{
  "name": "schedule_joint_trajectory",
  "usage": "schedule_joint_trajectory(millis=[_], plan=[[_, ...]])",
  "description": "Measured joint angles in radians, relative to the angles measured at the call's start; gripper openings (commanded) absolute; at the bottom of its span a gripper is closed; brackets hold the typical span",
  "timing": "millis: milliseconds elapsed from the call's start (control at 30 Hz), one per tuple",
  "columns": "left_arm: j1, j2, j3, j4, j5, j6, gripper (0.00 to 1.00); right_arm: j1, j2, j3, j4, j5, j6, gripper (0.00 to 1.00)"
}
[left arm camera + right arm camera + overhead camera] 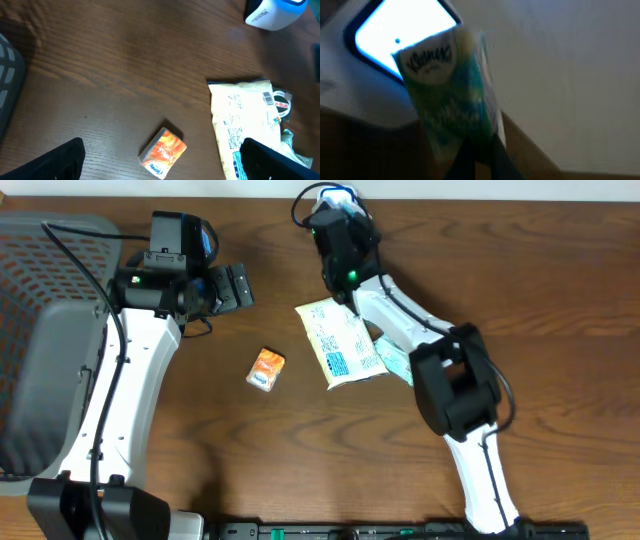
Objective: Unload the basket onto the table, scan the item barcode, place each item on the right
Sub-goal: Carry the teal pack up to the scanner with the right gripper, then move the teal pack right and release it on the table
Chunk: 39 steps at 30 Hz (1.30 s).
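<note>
Looking down from overhead, the left gripper (235, 285) is seen spread wide and empty above the brown table (300, 450), just beside a grey basket (40, 330) at the left edge. The right gripper (338, 218) is stretched to the far edge, right at the white-and-blue scanner (340, 195); its fingertips are hidden under the wrist. A white pouch (340, 340) is laid flat near the middle, with a green packet (397, 366) partly tucked beneath its right side. A small orange box (266, 370) is placed apart to the pouch's left.

In the left wrist view, 2 dark fingers (55, 162) are shown far apart at the bottom corners, with nothing between them but the table below. The orange box, the pouch and a labelled packet (283, 103) touching the pouch's right edge are seen, and the scanner is caught at the top right.

In the right wrist view, which is blurred, a green-and-white Kleenex pack (452, 85) is pinched between the pressed-together fingers of the right gripper. It is held upright directly in front of the scanner's lit blue window, close to it; contact cannot be told.
</note>
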Motion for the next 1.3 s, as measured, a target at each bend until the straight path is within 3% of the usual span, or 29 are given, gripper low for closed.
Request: schedule_joint_trajectory(millis=[367,700,867,1167,1300], plan=[[0.0,0.0,0.0,-0.001,0.0,0.0,0.98,-0.177,-0.443,0.015,-0.492,-0.482,0.482,0.01],[0.0,0.0,0.0,-0.001,0.0,0.0,0.98,-0.423,-0.515,0.006,-0.975,-0.677,0.762,0.01],[0.0,0.0,0.0,-0.001,0.0,0.0,0.98,-0.521,-0.513,-0.089,-1.009,-0.618,0.834,0.01],[0.0,0.0,0.0,0.0,0.0,0.0,0.98,-0.634,-0.487,-0.407,-0.834,-0.569,0.915,0.02],[0.0,0.0,0.0,0.0,0.0,0.0,0.98,-0.661,-0.486,-0.453,-0.815,-0.563,0.939,0.31]])
